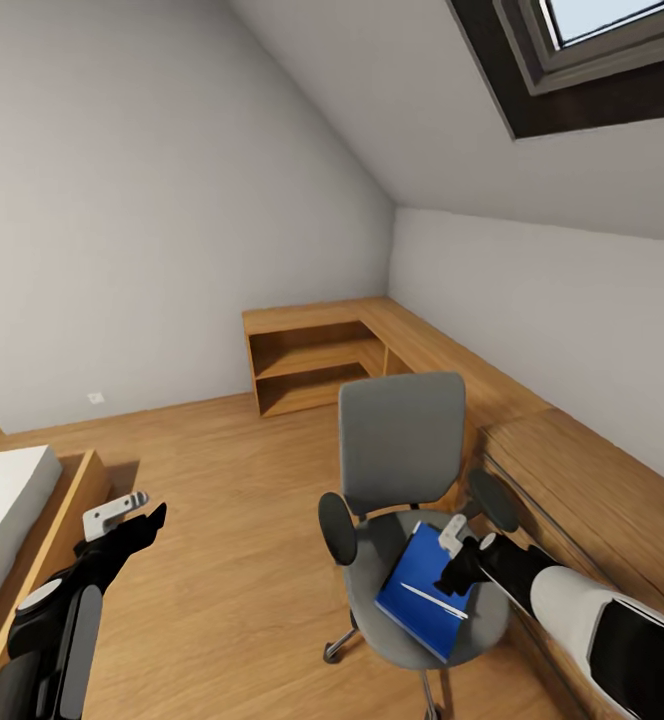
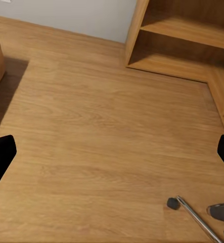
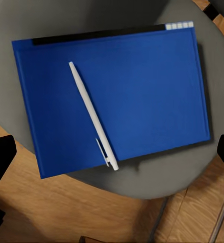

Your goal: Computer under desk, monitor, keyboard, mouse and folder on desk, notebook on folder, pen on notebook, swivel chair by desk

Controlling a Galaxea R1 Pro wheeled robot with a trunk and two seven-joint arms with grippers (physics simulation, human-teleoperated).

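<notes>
The right tool [image 1: 455, 555] hangs spread wide just above the blue folder [image 1: 424, 588], which lies flat on the swivel chair [image 1: 404, 470] seat at about 5 o'clock in the head view. A white pen [image 3: 93, 115] rests diagonally on the folder. The left tool [image 1: 132, 512], also spread, hovers over the wooden floor [image 2: 106, 142] at 8 o'clock. Farther off, a wooden corner shelf [image 1: 317, 360] meets the wall.

— Was any writing, label or number readable anywhere?
— None. The blue folder [image 3: 117, 96] carried small pale tabs at one corner, but they were blank or too small to read.
</notes>
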